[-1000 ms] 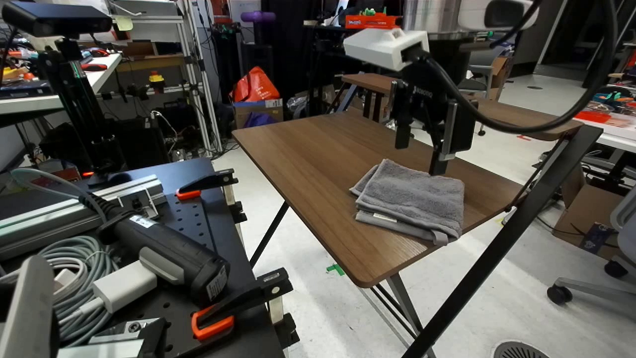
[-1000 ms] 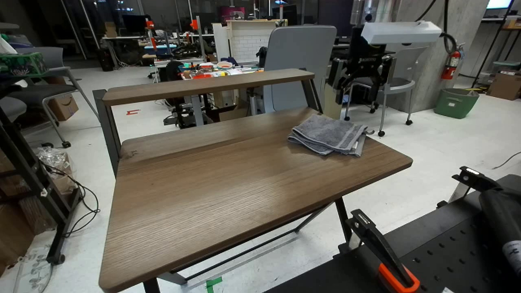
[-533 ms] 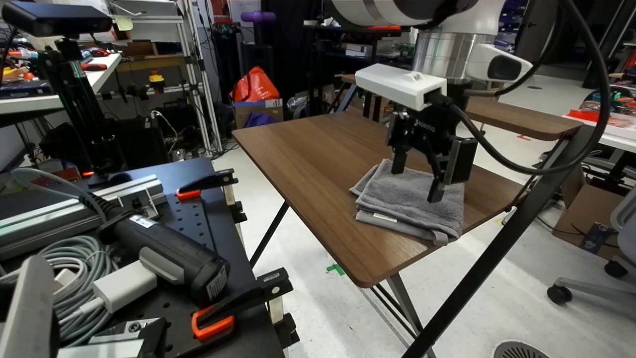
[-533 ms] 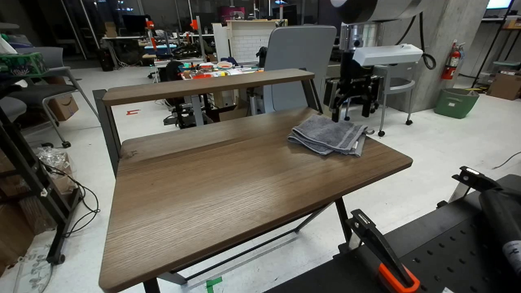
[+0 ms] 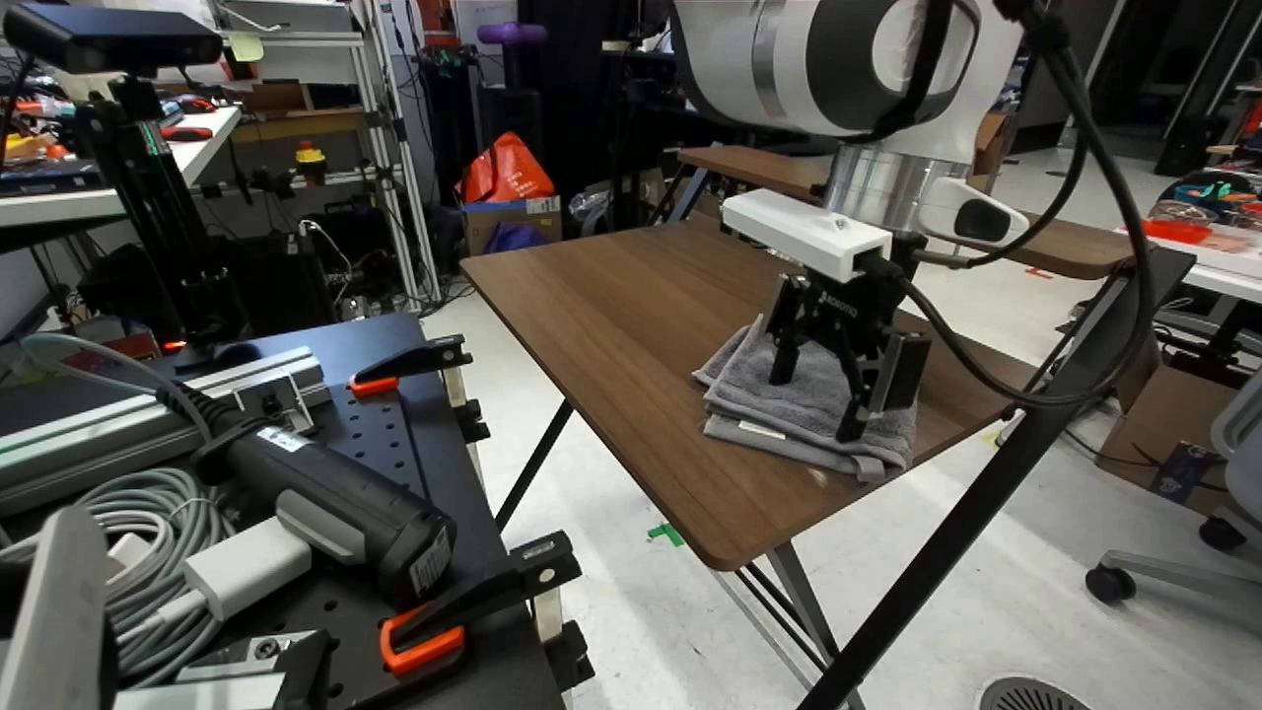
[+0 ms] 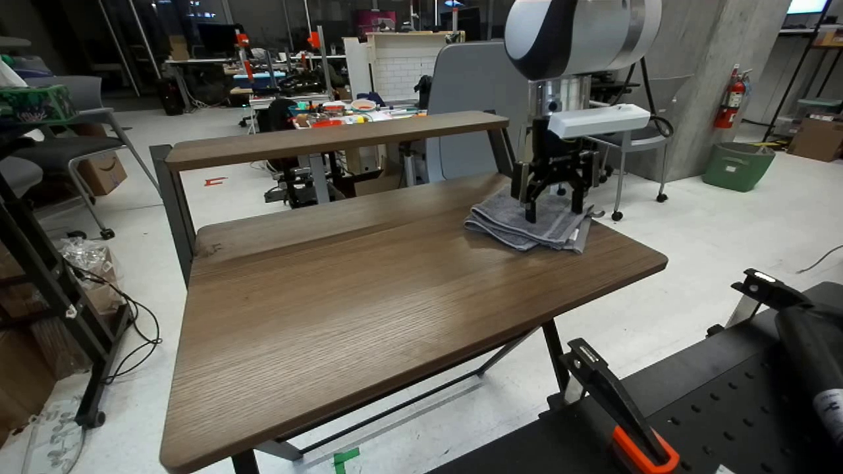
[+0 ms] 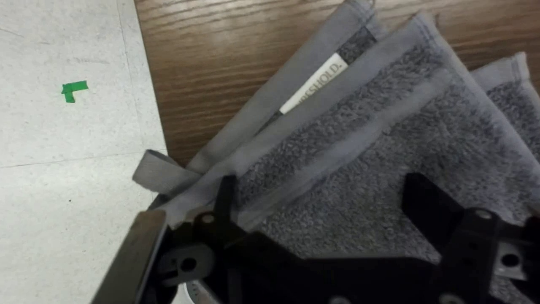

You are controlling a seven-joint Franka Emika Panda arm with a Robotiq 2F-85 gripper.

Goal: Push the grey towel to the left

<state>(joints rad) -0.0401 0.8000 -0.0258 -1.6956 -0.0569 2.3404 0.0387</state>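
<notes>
The grey towel [image 5: 744, 394] lies folded near one end of the brown tabletop [image 5: 611, 306]. It also shows in an exterior view [image 6: 504, 220] and fills much of the wrist view [image 7: 422, 118], with a white label and a cloth loop at its edge. My gripper [image 5: 816, 404] points down with its fingers spread and nothing held between them. Both fingertips are at the towel's top surface and look to be touching it, as in an exterior view [image 6: 554, 214]. In the wrist view the gripper [image 7: 322, 181] has towel between and beneath its fingers. The arm hides part of the towel.
A raised wooden shelf [image 6: 342, 138] runs along one long side of the table. A dark slanted table leg [image 5: 986, 493] stands beside the towel's end. A black workbench [image 5: 365, 444] with clamps stands apart from the table. The towel's loop [image 7: 164, 173] overhangs the table edge.
My gripper has come down from above the towel to its surface, fingers staying apart. The towel has shifted only very slightly, if at all.
</notes>
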